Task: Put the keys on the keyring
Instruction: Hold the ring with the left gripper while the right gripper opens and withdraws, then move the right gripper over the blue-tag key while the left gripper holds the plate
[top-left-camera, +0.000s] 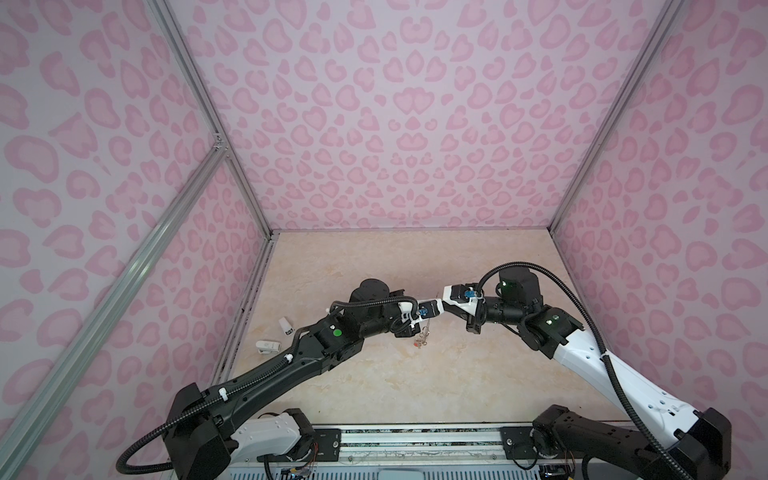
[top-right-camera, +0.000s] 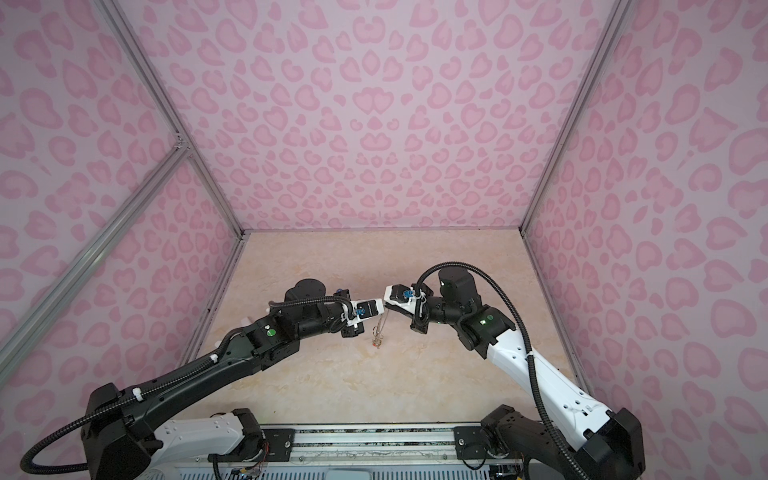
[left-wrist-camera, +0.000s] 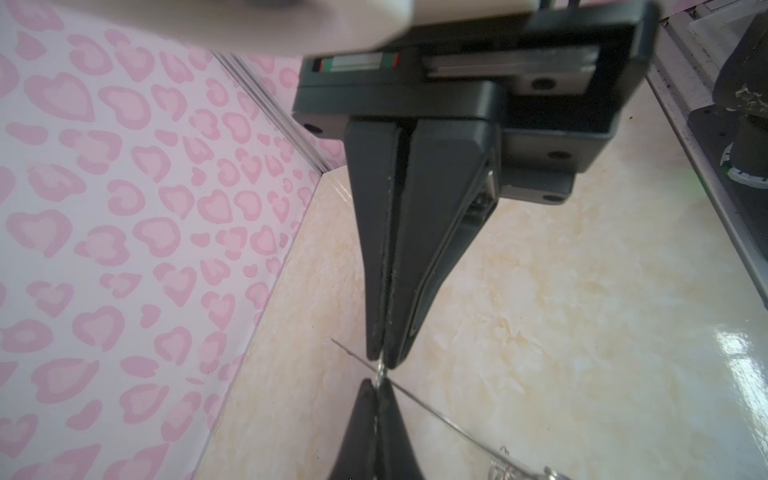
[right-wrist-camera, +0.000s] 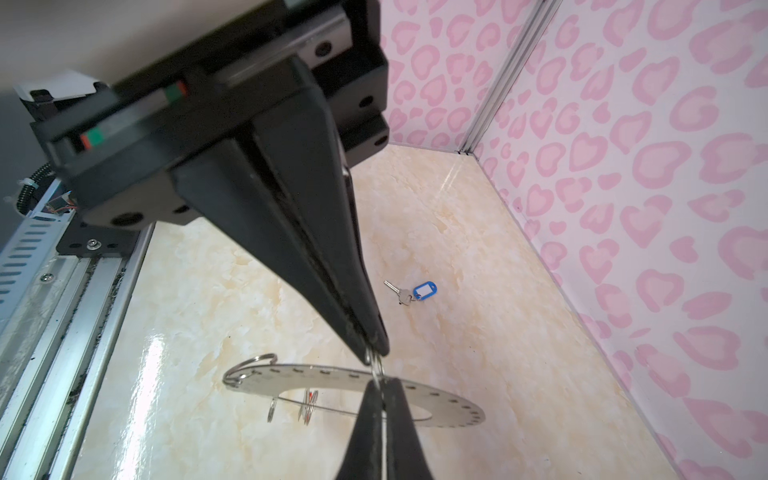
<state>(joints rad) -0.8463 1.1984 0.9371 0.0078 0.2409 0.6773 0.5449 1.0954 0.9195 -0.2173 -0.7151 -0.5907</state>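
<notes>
The keyring (right-wrist-camera: 449, 405), a flat grey disc with small rim holes, hangs in the air between my two grippers, which meet tip to tip. In the left wrist view it shows edge-on as a thin line (left-wrist-camera: 436, 415). My left gripper (left-wrist-camera: 384, 360) is shut on the keyring's rim. Pointing straight at it, my right gripper (right-wrist-camera: 376, 351) is shut on a small wire clip (right-wrist-camera: 377, 368) at that same spot. The orange-red tagged key set (right-wrist-camera: 308, 405) dangles on a wire under the disc and shows in both top views (top-left-camera: 417, 343) (top-right-camera: 376, 343). The blue-tagged keys (right-wrist-camera: 424, 290) lie on the table beyond, hidden in the top left view, with a bit of blue showing in the top right view.
Two small white objects (top-left-camera: 286, 325) (top-left-camera: 266, 346) lie on the marble-patterned table (top-left-camera: 415, 395) near the left wall. Pink-patterned walls close in three sides. A metal rail (top-left-camera: 415, 440) with both arm bases runs along the front edge.
</notes>
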